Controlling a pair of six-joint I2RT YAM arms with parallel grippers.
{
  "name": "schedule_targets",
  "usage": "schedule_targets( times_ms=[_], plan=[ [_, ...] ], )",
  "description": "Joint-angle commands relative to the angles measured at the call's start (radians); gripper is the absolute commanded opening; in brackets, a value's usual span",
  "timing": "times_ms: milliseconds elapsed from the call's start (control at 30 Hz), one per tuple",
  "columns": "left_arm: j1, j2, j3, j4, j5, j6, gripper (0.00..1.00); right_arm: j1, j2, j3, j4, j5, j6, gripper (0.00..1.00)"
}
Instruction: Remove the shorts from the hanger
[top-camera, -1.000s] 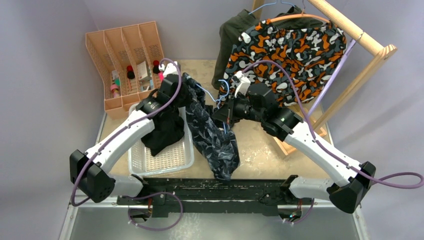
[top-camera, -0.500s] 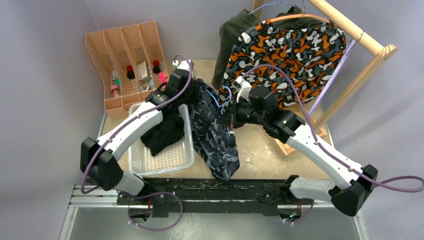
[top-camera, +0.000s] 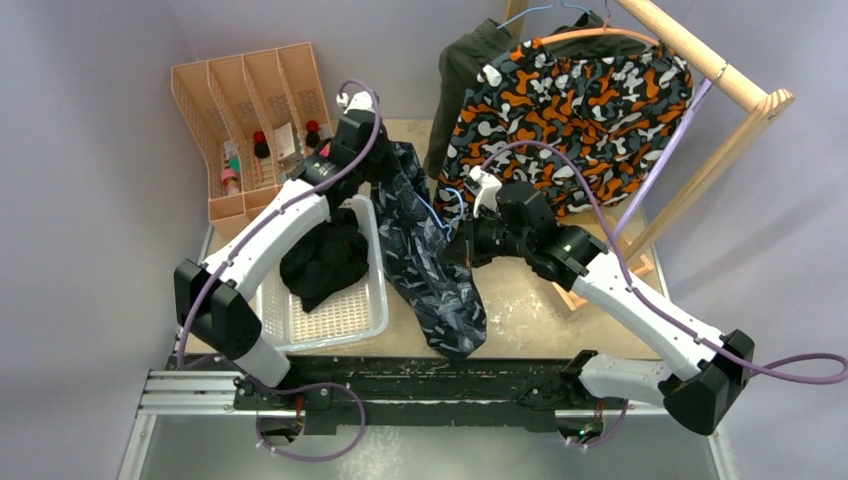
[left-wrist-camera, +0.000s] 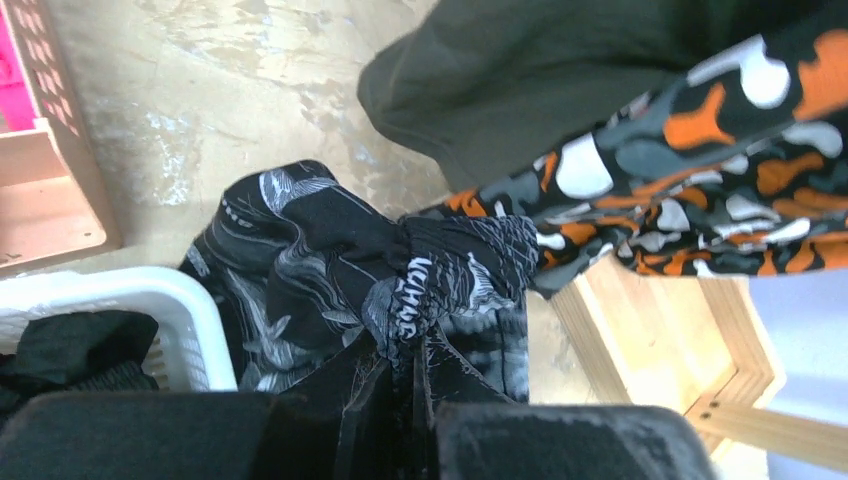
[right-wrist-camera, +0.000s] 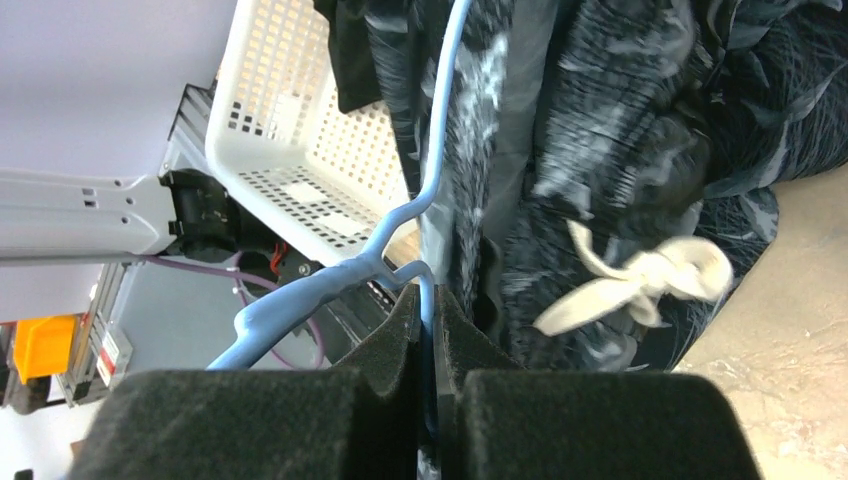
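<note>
The dark blue-grey camouflage shorts (top-camera: 428, 262) hang in the air between my two arms, draped on a light blue hanger (top-camera: 441, 211). My left gripper (top-camera: 386, 167) is shut on their bunched waistband (left-wrist-camera: 412, 300), just right of the white basket. My right gripper (right-wrist-camera: 428, 300) is shut on the hanger's thin blue wire (right-wrist-camera: 300, 300), with the shorts (right-wrist-camera: 620, 150) and their white drawstring (right-wrist-camera: 650, 275) right beside it. Orange-black-white camouflage shorts (top-camera: 580, 110) and olive green shorts (top-camera: 465, 70) hang on the rack. Black shorts (top-camera: 325, 265) lie in the basket.
A white perforated basket (top-camera: 340, 322) sits at the near left. An orange desk organiser (top-camera: 250, 110) with small items stands at the back left. The wooden rack's rail (top-camera: 700, 60) and its base (top-camera: 575, 295) take up the right side.
My left arm has swung farther back, pulling the waistband away from the hanger. My right gripper has drawn the hanger slightly nearer and to the right. The shorts now hang more stretched.
</note>
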Motion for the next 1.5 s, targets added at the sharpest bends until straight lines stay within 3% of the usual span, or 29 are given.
schedule_targets(
  times_ms=[0,333,567,800,867,1000,1167,1267,1333,1467],
  plan=[
    [0.108,0.044,0.067,0.035,0.01,-0.048,0.04,0.005,-0.091,-0.038,-0.03,-0.06,-0.006,0.0],
    [0.129,0.096,0.024,0.023,0.111,-0.069,0.05,0.005,-0.193,-0.063,0.044,-0.014,0.019,0.0],
    [0.109,0.04,-0.133,0.098,0.273,-0.075,0.06,0.005,-0.244,-0.043,0.05,0.171,0.063,0.0],
    [-0.013,-0.058,-0.296,0.148,0.282,-0.115,0.19,0.005,-0.228,-0.037,0.157,0.223,0.088,0.0],
    [-0.018,-0.124,-0.352,0.198,0.287,-0.144,0.33,0.005,-0.205,-0.02,0.175,0.218,0.097,0.0],
    [-0.029,-0.235,-0.377,0.174,0.244,-0.14,0.48,0.005,-0.125,0.061,0.127,0.321,0.1,0.0],
    [-0.029,-0.278,-0.349,0.036,0.161,-0.093,0.5,0.005,-0.081,0.099,0.161,0.318,0.125,0.0],
    [-0.04,-0.329,-0.435,0.16,0.327,-0.132,0.51,0.006,-0.058,0.123,0.174,0.313,0.124,0.0],
    [-0.101,-0.37,-0.52,0.308,0.431,-0.195,0.53,0.006,-0.041,0.142,0.157,0.314,0.121,0.0],
    [-0.296,-0.428,-0.572,0.33,0.351,-0.252,0.58,0.005,-0.026,0.143,0.137,0.316,0.119,0.0]
  ],
)
